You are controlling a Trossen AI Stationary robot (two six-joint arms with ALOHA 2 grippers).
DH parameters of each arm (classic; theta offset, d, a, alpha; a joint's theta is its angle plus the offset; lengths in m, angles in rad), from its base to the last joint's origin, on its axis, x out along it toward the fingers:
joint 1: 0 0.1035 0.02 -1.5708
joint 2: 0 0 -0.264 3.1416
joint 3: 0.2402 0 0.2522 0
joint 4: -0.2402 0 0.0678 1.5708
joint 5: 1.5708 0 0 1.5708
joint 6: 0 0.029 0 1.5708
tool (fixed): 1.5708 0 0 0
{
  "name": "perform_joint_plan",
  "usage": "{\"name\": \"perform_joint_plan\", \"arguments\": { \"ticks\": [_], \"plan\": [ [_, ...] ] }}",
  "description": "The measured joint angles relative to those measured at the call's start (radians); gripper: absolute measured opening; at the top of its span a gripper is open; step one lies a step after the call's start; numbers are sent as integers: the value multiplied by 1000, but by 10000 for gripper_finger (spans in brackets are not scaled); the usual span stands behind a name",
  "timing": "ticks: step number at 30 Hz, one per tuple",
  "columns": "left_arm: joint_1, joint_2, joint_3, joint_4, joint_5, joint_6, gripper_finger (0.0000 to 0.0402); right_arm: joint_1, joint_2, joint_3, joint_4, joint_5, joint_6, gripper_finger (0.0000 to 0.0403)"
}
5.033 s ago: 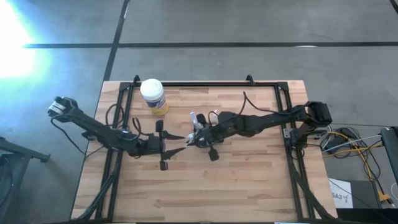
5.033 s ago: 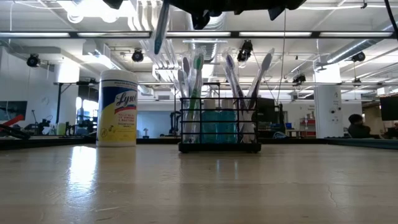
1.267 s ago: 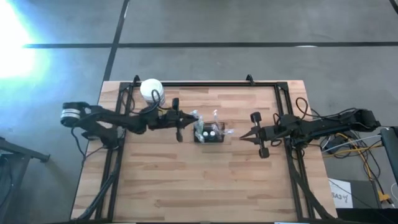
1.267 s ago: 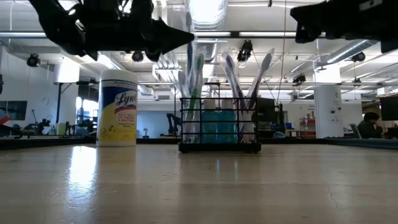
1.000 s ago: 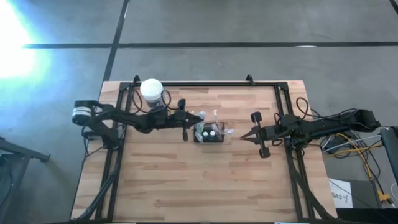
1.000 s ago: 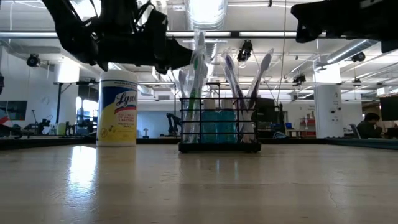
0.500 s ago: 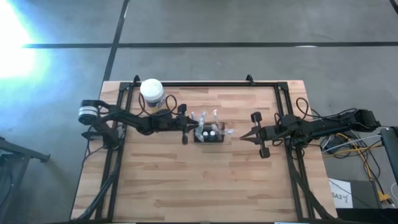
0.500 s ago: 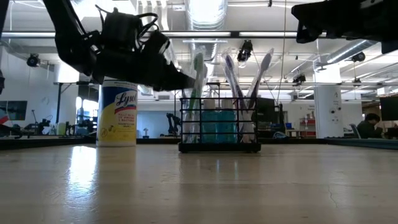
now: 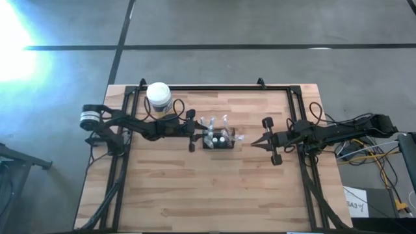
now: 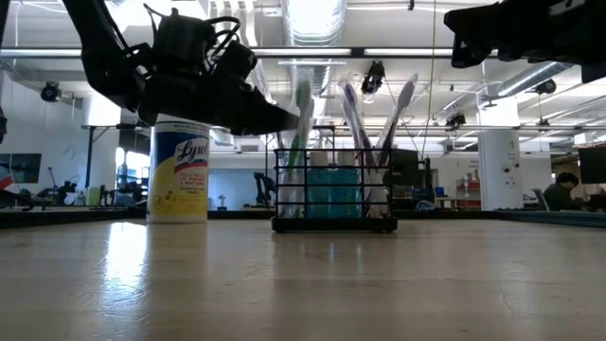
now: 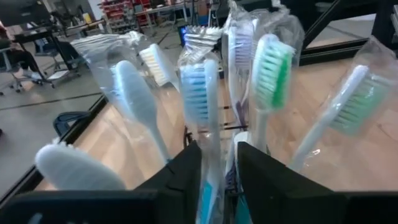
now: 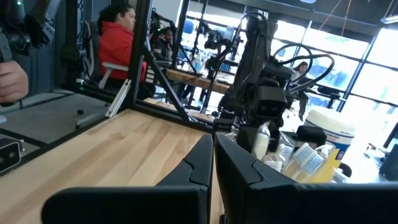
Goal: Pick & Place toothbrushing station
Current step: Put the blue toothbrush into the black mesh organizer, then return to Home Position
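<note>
At tabletop centre, toothbrushing station full of wrapped toothbrushes, left gripper now parted around one, right gripper together, now still.

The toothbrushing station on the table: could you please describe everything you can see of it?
The toothbrushing station is a small black wire holder with open mesh sides, standing upright on the wooden table near its middle, right of the white-lidded jar. Several clear-wrapped toothbrushes stand in it, heads up and fanned outward; something teal sits low inside. The left pincer is at its left side, slightly parted around a blue-bristled brush. The right pincer waits apart, to its right.
</note>
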Motion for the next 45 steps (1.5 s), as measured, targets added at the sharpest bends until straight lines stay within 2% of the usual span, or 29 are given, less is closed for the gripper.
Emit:
{"name": "perform_joint_plan", "arguments": {
  "ticks": [6, 12, 17, 22, 26, 30, 32, 38, 45],
  "plan": [
    [0, -17, 0, 0, -7, 23, 141, 0, 0, 0, 0, 0, 40, 13],
    [0, -100, 0, -30, -8, -15, 153, -12, 0, 8, -2, -1, 178, 13],
    [0, -255, 0, -189, -6, -32, 154, -37, -2, 9, -7, -1, 202, 13],
    [0, -494, 0, -485, 51, -57, 151, -67, -32, -13, -13, 0, 210, 13],
    [-7, -696, 0, -749, 55, -113, 118, -105, -108, -45, -42, -1, 224, 13],
    [-37, -864, -6, -912, 54, -117, 33, -139, -207, -66, -123, -8, 237, 13],
    [-53, -931, -34, -910, 54, -116, 11, -148, -253, -76, -141, -12, 244, 13],
    [-70, -1089, -158, -814, 53, -116, 4, -167, -365, -85, -226, -14, 257, 13],
    [-70, -1224, -340, -648, 43, -182, 3, -173, -500, -114, -322, 1, 305, 13]
  ]
}}
